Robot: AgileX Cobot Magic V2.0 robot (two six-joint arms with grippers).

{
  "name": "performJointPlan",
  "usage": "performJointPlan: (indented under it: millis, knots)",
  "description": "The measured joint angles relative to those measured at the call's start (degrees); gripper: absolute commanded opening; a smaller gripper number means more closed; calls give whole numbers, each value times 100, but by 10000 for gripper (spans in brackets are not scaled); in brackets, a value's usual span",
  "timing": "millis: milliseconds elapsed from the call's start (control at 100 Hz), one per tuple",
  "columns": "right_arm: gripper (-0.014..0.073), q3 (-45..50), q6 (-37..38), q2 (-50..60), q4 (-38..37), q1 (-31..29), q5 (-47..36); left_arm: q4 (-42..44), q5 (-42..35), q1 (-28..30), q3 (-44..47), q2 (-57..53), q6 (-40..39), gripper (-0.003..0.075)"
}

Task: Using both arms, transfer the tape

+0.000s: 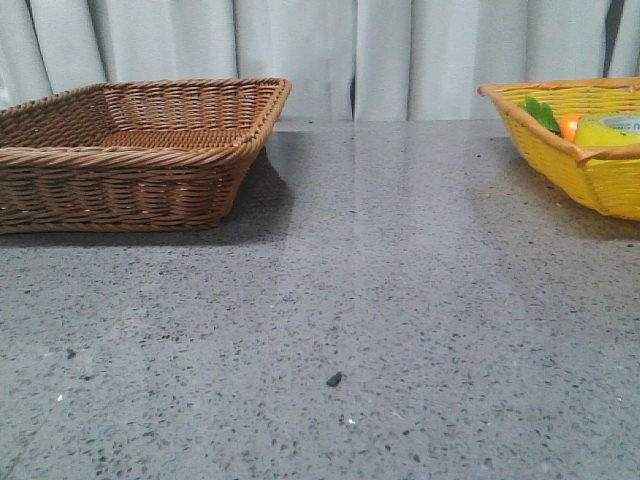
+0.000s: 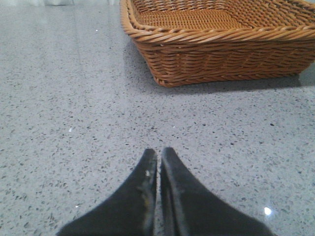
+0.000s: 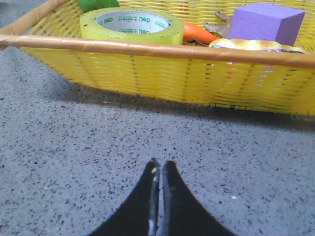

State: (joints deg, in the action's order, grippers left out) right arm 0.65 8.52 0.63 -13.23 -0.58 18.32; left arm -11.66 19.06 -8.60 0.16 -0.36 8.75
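The tape (image 3: 131,25), a wide translucent yellow roll with a white core and green marks, lies flat inside the yellow basket (image 3: 162,73). In the front view it shows at the far right (image 1: 607,129) in that basket (image 1: 585,170). My right gripper (image 3: 159,164) is shut and empty, low over the table a short way in front of the basket. My left gripper (image 2: 158,153) is shut and empty over bare table, apart from the brown wicker basket (image 2: 221,59). Neither gripper shows in the front view.
The brown wicker basket (image 1: 130,150) stands at the back left and looks empty. The yellow basket also holds an orange carrot-like toy (image 3: 197,34), a purple block (image 3: 266,22), a green thing (image 3: 96,4) and a yellowish toy (image 3: 246,44). A small dark speck (image 1: 334,379) lies on the grey table.
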Motion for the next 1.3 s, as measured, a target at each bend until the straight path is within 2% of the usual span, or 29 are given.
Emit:
performJointPlan:
  millis: [1050, 1110, 1300]
  knots:
    - [-68, 0, 0, 0, -132, 0, -130, 0, -57, 0, 0, 0, 0, -21]
    - [-68, 0, -10, 0, -176, 0, -522, -217, -145, 0, 0, 0, 0, -21]
    - [-68, 0, 58, 0, -254, 0, -2551, -2780, -1019, 0, 0, 0, 0, -21]
